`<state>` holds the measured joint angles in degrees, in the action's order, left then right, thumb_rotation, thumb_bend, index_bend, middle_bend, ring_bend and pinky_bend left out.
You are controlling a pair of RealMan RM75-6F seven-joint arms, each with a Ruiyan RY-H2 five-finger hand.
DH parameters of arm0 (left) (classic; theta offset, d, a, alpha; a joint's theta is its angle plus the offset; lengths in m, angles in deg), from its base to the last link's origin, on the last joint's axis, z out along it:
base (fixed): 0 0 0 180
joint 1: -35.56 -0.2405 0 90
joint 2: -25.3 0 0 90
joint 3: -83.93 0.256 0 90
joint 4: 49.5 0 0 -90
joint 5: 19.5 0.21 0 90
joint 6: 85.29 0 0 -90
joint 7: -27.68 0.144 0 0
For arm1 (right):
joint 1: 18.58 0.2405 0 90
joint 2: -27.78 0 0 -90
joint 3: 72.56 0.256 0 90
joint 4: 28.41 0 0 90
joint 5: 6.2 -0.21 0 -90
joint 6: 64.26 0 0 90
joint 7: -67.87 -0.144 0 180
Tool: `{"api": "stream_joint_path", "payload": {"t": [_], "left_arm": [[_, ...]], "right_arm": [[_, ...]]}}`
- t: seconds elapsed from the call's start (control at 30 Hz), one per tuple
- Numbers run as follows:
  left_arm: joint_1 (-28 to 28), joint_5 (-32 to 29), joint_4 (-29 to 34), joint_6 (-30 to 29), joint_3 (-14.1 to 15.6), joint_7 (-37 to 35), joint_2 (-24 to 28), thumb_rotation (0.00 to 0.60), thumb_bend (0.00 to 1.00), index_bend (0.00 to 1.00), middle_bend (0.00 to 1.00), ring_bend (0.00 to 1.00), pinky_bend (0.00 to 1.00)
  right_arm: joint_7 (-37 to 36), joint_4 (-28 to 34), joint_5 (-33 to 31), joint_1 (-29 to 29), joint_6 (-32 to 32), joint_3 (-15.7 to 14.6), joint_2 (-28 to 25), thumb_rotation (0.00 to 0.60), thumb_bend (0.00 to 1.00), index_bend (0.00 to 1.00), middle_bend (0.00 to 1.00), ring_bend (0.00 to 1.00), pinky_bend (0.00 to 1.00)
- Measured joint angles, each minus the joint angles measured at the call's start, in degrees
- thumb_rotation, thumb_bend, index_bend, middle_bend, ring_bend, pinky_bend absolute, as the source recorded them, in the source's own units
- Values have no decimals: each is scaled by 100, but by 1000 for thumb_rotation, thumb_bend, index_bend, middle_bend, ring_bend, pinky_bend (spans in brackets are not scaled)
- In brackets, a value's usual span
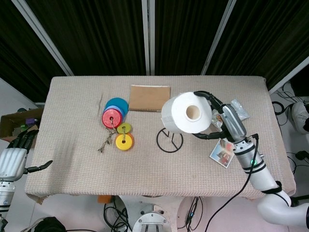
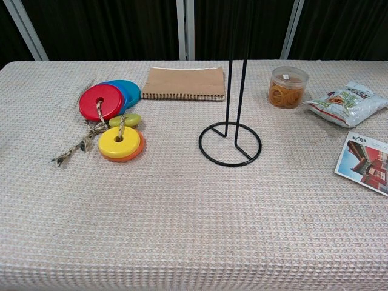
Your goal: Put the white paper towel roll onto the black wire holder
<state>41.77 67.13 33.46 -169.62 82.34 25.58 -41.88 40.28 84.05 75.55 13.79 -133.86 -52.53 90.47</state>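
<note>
Head view: right hand [image 1: 223, 121] wrapped around the right side of the roll [image 1: 188, 113], fingers curled over its far and near flanks, holding it in the air with the core hole facing up. Sits above and a little to the right of the holder [image 2: 230, 91], hiding the rod tops, so cannot tell how well hole and rods line up. Absent from the chest view, so judged to hang higher than that frame reaches, above the rod tips. Main risk, as a judgement: lowering with the core off-centre, catching a rod tip on the cardboard rim or the soft paper, and pushing the light wire stand over or skidding it across the cloth. Second risk: a tilted roll jamming partway down the two rods, since the grip comes from one side only and gives little correction. Third: squeezing too hard and crushing the core out of round, or too softly and letting the roll slip and drop onto the ring, then roll away toward the discs [image 2: 121, 142] at left or the notebook [image 2: 183, 82] on the far side. Also possible: forearm sweeping the card [image 1: 222, 153] or the snack bag [image 2: 345, 104] at right while reaching in. Left hand [image 1: 14, 157] off the near left corner of the table, fingers apart and holding nothing, too far away to steady the base.
</note>
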Motion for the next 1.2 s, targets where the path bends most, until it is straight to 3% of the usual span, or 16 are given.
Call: {"api": "stream_joint_path", "payload": {"t": [0.63, 1.03, 1.2], "left_arm": [[-6, 5, -36, 4, -3, -118, 53, 279, 100, 74, 106, 79, 253], [-4, -5, -85, 26, -3, -187, 44, 277, 100, 70, 106, 79, 252], [-38, 25, -150, -85, -18, -247, 18, 278, 101, 67, 106, 79, 252]], "right_arm": [[904, 197, -1350, 542, 839, 118, 239, 600, 260, 569, 573, 552, 664], [1143, -132, -1917, 683, 1249, -103, 529, 600, 259, 558, 563, 551, 665], [1246, -382, -2053, 703, 1336, -216, 747, 600, 240, 481, 529, 547, 659]]}}
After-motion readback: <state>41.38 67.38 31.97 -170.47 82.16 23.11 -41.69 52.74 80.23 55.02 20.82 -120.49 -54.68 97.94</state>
